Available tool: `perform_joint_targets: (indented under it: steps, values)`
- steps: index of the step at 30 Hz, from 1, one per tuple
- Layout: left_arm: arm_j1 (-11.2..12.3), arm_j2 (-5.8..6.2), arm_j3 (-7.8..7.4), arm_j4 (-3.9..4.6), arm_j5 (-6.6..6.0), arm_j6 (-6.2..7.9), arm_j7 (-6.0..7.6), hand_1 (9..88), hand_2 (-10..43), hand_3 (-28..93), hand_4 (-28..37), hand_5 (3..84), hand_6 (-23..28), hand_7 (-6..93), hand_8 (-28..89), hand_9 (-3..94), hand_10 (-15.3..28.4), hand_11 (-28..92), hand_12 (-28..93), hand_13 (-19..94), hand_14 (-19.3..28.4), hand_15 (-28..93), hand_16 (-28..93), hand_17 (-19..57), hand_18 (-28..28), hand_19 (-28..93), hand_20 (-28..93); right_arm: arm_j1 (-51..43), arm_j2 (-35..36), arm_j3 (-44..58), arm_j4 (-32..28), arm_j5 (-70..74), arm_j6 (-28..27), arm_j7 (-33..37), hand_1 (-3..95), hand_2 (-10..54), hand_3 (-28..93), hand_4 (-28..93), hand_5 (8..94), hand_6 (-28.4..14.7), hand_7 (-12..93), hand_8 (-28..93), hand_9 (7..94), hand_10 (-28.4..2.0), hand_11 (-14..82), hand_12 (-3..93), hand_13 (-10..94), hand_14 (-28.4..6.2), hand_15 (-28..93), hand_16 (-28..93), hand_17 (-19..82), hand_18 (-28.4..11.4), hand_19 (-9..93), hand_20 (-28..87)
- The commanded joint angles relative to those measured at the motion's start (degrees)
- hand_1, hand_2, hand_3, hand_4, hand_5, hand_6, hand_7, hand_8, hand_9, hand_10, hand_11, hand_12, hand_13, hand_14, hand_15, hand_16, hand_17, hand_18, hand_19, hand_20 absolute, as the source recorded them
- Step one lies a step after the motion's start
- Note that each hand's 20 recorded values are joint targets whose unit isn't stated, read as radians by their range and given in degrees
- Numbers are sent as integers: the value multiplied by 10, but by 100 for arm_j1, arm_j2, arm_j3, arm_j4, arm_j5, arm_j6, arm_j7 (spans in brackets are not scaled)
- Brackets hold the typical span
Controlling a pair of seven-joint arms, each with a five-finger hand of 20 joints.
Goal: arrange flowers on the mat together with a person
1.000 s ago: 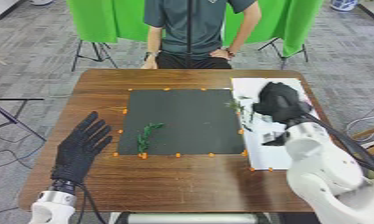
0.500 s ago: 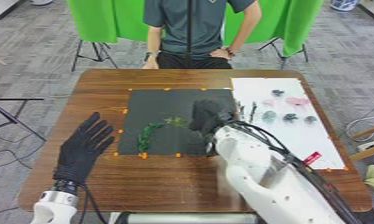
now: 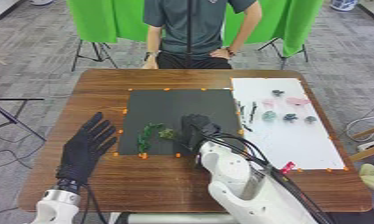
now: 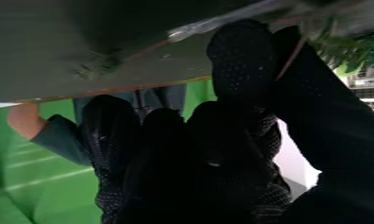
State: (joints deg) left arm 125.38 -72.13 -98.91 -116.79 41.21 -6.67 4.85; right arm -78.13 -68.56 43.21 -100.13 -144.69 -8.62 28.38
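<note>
In the head view, near the centre of the frame, the right hand [image 3: 196,125] is over the dark mat [image 3: 170,105], pinching 1 small green sprig [image 3: 167,134]. 1 curved green strand [image 3: 146,135] lies just beside, on the mat. At lower left, the left hand [image 3: 84,149] is relaxed, fingers extended. At right, 2 pink flowers [image 3: 297,101] lie on a white sheet [image 3: 303,142].

In the right wrist view, a thin stem [image 4: 291,60] sits between gloved digits.

Over black mat [image 3: 170,107]: sprig [image 3: 168,134] stem partly hidden by right hand [image 3: 196,125]. Dark clumps [image 3: 291,117] right of mat too small to ID.
</note>
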Motion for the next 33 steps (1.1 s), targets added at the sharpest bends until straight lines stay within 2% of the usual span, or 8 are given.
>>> perform_joint_targets:
  steps: [1, 7, 11, 20, 23, 33]
  values:
    - [-92, 43, 76, 96, 9, -3, -153, 273, -30, 696, -264, 284, 0, 254, -135, 266, 90, 203, 156, 242, 102, 235, 12, -92, 201, 438, 89, -35, -389, 5, 142, -19, 89, 150, 387, -95, 836, -148, 891, 12, 457, 163, 937, -66, 707, 347, 927, -57, 849, 254, 517, -236, 932, 545]
    - [-177, 71, 139, 133, 1, -64, -209, 274, -32, 699, -265, 285, 2, 256, -138, 266, 90, 208, 154, 241, 104, 242, 10, -93, 201, 438, 88, -64, -572, 24, 295, -145, 293, 223, 379, -92, 844, -151, 910, 17, 468, 86, 937, -64, 728, 311, 937, -53, 858, 238, 541, -234, 932, 555]
    - [-198, 82, 152, 135, 6, -56, -230, 275, -31, 698, -266, 284, 0, 261, -140, 266, 91, 211, 152, 241, 104, 245, 8, -93, 201, 438, 87, -91, -644, 63, 325, -125, 320, 287, 373, -85, 848, -145, 931, 25, 493, -58, 937, -62, 742, 285, 937, -51, 870, 217, 558, -238, 932, 560]
    - [-230, 91, 164, 151, 5, -43, -268, 278, -32, 699, -266, 286, 4, 259, -142, 266, 93, 215, 148, 240, 106, 251, 5, -95, 202, 438, 87, -159, -736, 124, 193, 126, 73, 408, 351, -69, 842, -166, 937, 29, 481, -71, 937, -61, 728, 267, 937, -52, 864, 218, 560, -236, 932, 558]
    - [-257, 91, 163, 175, 12, -86, -264, 277, -33, 700, -266, 285, 3, 260, -141, 266, 92, 216, 148, 241, 105, 249, 3, -95, 202, 437, 86, -168, -735, 141, 136, 304, 22, 473, 326, -65, 830, -191, 937, 30, 464, -76, 937, -62, 720, 263, 937, -52, 859, 220, 558, -236, 932, 554]
    - [-206, 90, 157, 147, 8, -49, -237, 278, -35, 705, -267, 286, 4, 262, -143, 264, 95, 214, 146, 238, 107, 247, 3, -95, 202, 437, 87, -104, -723, 190, 102, 182, 90, 513, 268, -61, 816, -216, 937, 25, 433, -74, 937, -59, 705, 258, 937, -47, 852, 222, 559, -236, 932, 554]
